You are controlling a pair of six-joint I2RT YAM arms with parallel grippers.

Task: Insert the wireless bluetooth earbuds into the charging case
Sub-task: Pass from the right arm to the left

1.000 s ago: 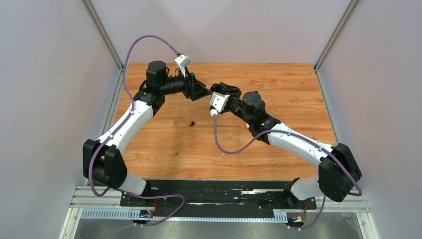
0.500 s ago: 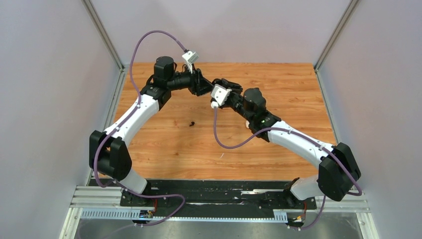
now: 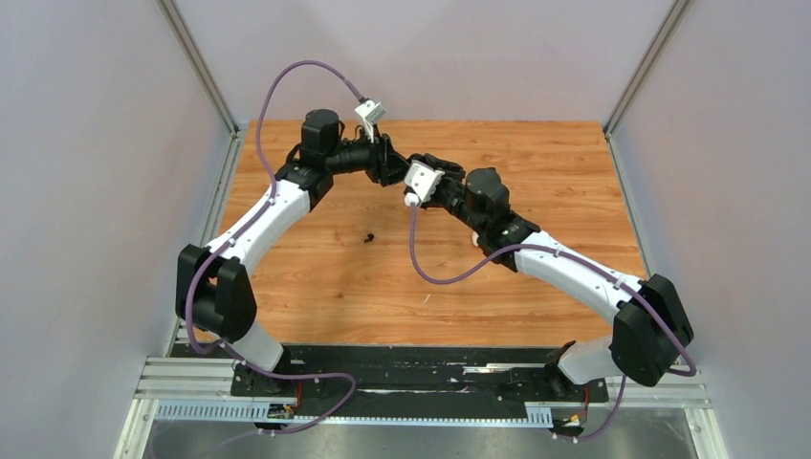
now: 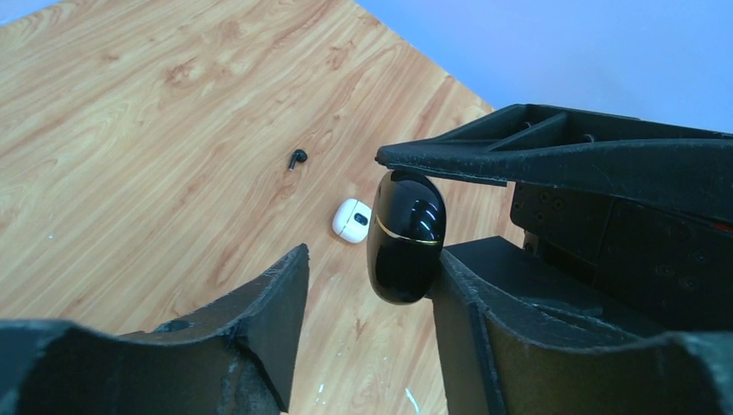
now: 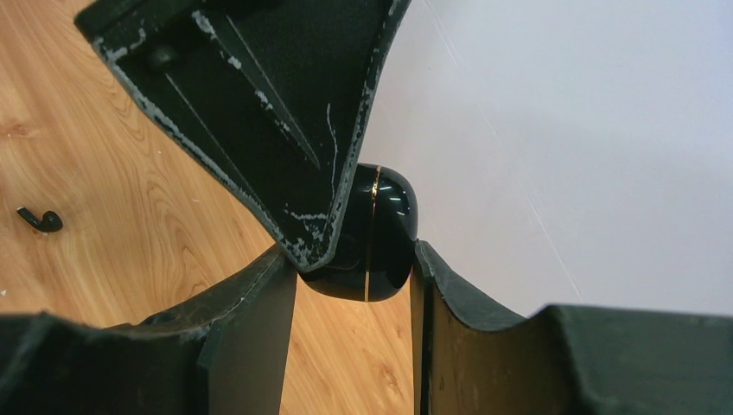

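Observation:
A glossy black charging case (image 4: 406,235) with a gold seam hangs above the table. My right gripper (image 5: 353,259) is shut on it, one finger on each side. My left gripper (image 4: 372,255) reaches around the same case (image 5: 380,229) from the opposite side. Its right finger (image 4: 467,303) touches the case, while table shows between the case and its left finger (image 4: 268,303), so it stands open. In the top view the two grippers (image 3: 397,170) (image 3: 427,163) meet over the far middle of the table. One black earbud (image 3: 369,237) (image 4: 297,158) (image 5: 39,220) lies loose on the wood.
A small white rounded case (image 4: 353,220) lies shut on the table below the grippers, near the black earbud. The wooden table (image 3: 536,153) is fenced by grey walls on three sides.
My left arm has shifted a little, and its jaws have narrowed around the black case. The right gripper has kept its hold, shifting slightly.

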